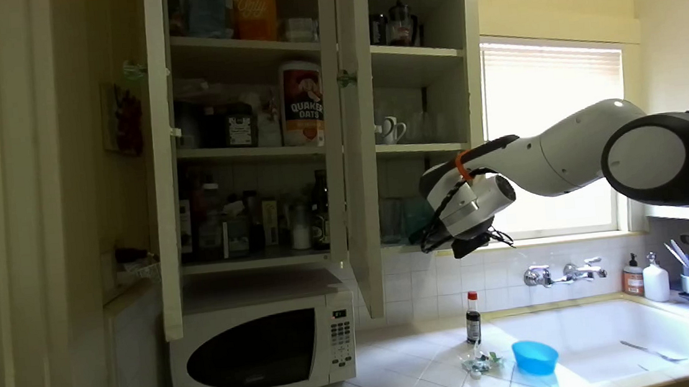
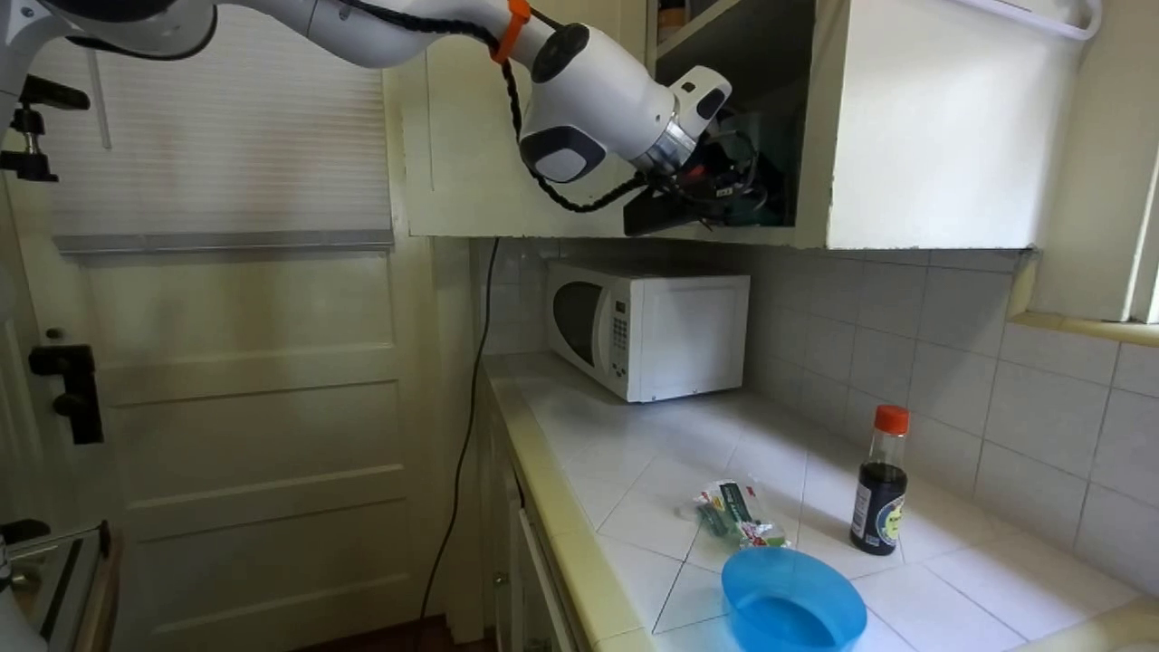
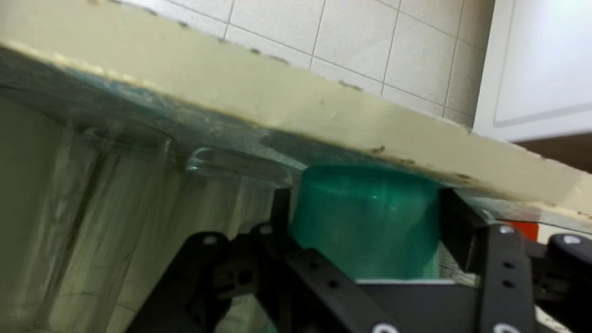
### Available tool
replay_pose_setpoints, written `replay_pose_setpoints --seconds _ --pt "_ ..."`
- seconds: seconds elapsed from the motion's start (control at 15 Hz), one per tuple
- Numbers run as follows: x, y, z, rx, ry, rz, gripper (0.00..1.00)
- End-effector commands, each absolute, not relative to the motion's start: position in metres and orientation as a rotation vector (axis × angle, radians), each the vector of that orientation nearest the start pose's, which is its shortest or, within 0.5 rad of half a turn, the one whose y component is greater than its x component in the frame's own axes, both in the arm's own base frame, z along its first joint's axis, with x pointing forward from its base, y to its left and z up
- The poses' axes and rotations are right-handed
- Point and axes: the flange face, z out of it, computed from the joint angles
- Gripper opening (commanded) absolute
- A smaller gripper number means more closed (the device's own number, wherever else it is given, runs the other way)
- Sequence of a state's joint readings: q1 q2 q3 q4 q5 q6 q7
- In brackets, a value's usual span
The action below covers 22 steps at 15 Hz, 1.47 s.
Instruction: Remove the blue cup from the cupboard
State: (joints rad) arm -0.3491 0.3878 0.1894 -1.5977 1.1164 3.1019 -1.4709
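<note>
The blue cup (image 3: pixel 370 217), a translucent teal one, stands on the lowest shelf of the white cupboard (image 1: pixel 472 51), close to the shelf's front edge (image 3: pixel 259 85). The wrist picture stands upside down. My gripper (image 3: pixel 363 212) has its fingers spread wide, one on each side of the cup. A thin gap shows at the left fingertip; the right fingertip lies against or very near the cup's side. Part of the cup is hidden behind the gripper. The cup also shows as a teal patch in an exterior view (image 1: pixel 416 212), beside the gripper (image 1: pixel 442 241).
Clear glasses (image 3: pixel 231 171) stand close beside the left finger. A red-and-white item (image 3: pixel 527 229) is behind the right finger. The open cupboard door (image 1: pixel 366 216) is near the arm. Below are the microwave (image 1: pixel 265 356), a red-capped bottle (image 2: pixel 880 489) and a light-blue container (image 2: pixel 792 598).
</note>
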Motion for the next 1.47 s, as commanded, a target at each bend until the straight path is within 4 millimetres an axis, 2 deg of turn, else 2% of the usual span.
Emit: replay_pose_setpoints --seconds 0.0,0.4,0.6,0.87,1.07,1.4 --pt "0.648 -0.195 0.491 -2.832 -0.284 -1.747 0.53" --pt "0.619 -0.189 0.497 -2.818 -0.209 -1.765 0.53" --pt "0.601 -0.189 0.509 -2.809 -0.154 -1.81 0.53" --pt "0.577 -0.187 0.513 -2.805 -0.16 -1.83 0.53" --pt "0.558 -0.18 0.498 -2.83 -0.2 -1.78 0.53" --pt "0.531 -0.166 0.459 -2.882 -0.209 -1.657 0.53"
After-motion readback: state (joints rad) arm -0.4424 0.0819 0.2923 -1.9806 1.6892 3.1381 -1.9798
